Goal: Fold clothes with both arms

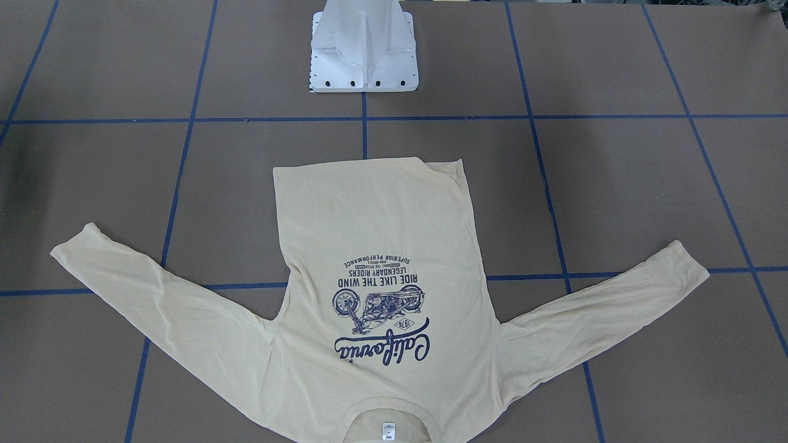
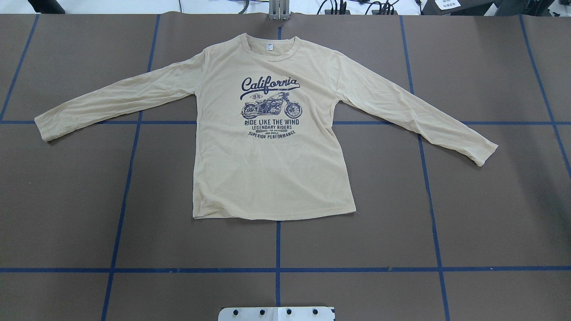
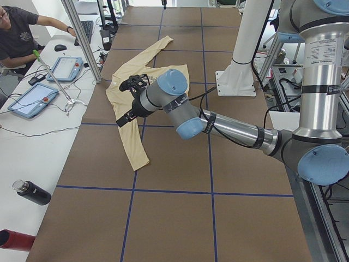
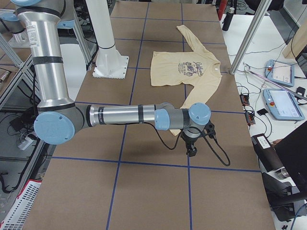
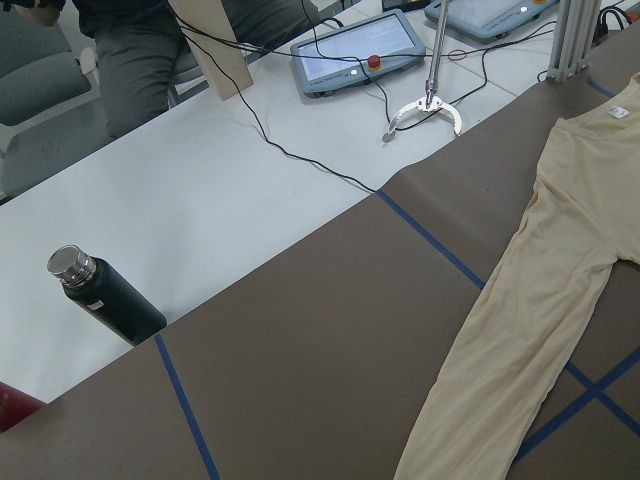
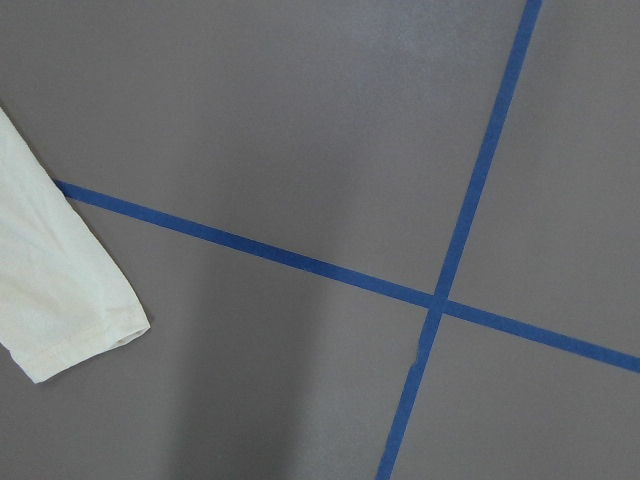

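Note:
The cream-yellow long-sleeved T-shirt (image 2: 272, 174) lies flat and face up on the brown table, both sleeves spread out, navy "California" print showing. It also shows in the front view (image 1: 381, 209) and both side views (image 3: 136, 142) (image 4: 168, 67). My left gripper (image 3: 128, 87) hovers above the shirt's left sleeve (image 5: 540, 310); it is open. My right gripper (image 4: 192, 149) points down just past the right sleeve's cuff (image 6: 60, 310); it is open too. No fingers show in the wrist views.
The white pedestal base (image 1: 363, 55) stands at the robot's side of the table. Blue tape lines (image 2: 277, 269) grid the table. Beyond the far edge is a white bench with a black bottle (image 5: 105, 295), tablets (image 5: 360, 62), cables and an operator (image 3: 16, 33).

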You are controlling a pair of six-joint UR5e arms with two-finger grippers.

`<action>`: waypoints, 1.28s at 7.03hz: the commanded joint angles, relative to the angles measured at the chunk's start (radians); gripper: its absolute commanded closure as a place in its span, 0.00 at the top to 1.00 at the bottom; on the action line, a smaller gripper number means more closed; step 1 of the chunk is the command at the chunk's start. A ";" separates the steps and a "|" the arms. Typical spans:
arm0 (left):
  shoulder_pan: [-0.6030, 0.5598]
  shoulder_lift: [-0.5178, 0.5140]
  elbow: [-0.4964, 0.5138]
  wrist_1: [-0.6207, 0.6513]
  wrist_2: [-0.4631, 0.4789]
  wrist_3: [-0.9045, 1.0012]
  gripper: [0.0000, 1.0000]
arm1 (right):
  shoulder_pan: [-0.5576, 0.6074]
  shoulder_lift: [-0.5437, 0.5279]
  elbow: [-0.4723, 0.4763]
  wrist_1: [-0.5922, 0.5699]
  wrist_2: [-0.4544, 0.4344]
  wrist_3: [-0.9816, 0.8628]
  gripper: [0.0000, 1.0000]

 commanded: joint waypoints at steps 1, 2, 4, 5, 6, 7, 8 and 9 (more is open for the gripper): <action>0.000 0.007 0.039 0.001 -0.008 -0.001 1.00 | -0.001 -0.001 0.015 0.015 -0.001 0.001 1.00; 0.002 0.013 0.046 0.000 -0.010 -0.001 1.00 | -0.013 -0.009 0.024 0.022 0.017 0.042 1.00; 0.002 0.025 0.046 0.001 -0.054 -0.001 1.00 | -0.132 -0.041 0.085 0.115 0.061 0.300 1.00; 0.002 0.025 0.053 0.000 -0.089 -0.001 1.00 | -0.160 -0.049 0.090 0.207 0.058 0.443 1.00; 0.002 0.025 0.052 0.001 -0.096 -0.003 1.00 | -0.226 -0.066 0.090 0.266 0.050 0.593 1.00; 0.002 0.038 0.053 0.001 -0.096 -0.003 1.00 | -0.281 -0.066 0.087 0.300 0.027 0.727 1.00; 0.002 0.064 0.063 -0.007 -0.096 -0.001 1.00 | -0.342 -0.066 0.079 0.317 -0.019 0.762 1.00; 0.002 0.070 0.060 -0.008 -0.097 -0.001 1.00 | -0.379 -0.061 0.079 0.317 -0.066 0.782 1.00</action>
